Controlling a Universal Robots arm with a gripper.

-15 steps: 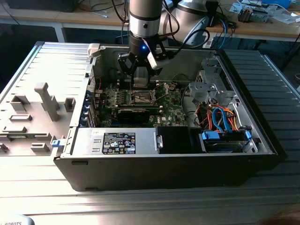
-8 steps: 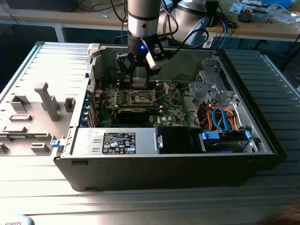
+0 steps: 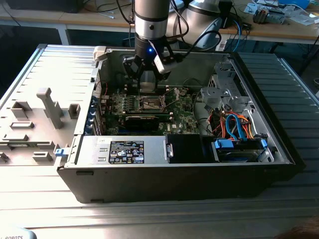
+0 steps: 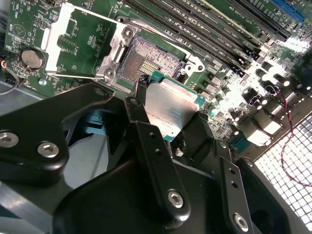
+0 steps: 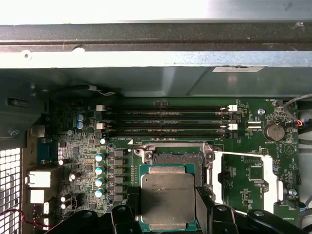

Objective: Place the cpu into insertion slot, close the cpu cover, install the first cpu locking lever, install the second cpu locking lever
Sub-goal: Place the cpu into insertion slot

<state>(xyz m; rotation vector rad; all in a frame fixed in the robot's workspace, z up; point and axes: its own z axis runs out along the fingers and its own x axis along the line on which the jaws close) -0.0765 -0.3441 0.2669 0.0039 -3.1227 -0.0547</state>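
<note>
1. While the claw (image 4: 168, 124) is clamped on 2 opposite edges of the cpu (image 4: 173, 105), the chip hangs just beside the insertion slot (image 4: 148, 61), not seated.
2. The slot's pin field lies uncovered.
3. The cpu cover (image 4: 51, 31) is swung open, lying beside the slot over the green motherboard (image 4: 19, 14).

We take this for a robotics lab or test workshop: an industrial robot arm (image 3: 151, 20) hangs its tool (image 3: 148, 83) inside an opened desktop computer case (image 3: 174, 181), motherboard (image 3: 182, 122) bare, which lies on a ribbed metal table (image 3: 149, 219). Beside the case we see grey fixture blocks (image 3: 47, 107), and behind it a wooden table (image 3: 55, 21) strewn with cables (image 3: 107, 7)
</note>
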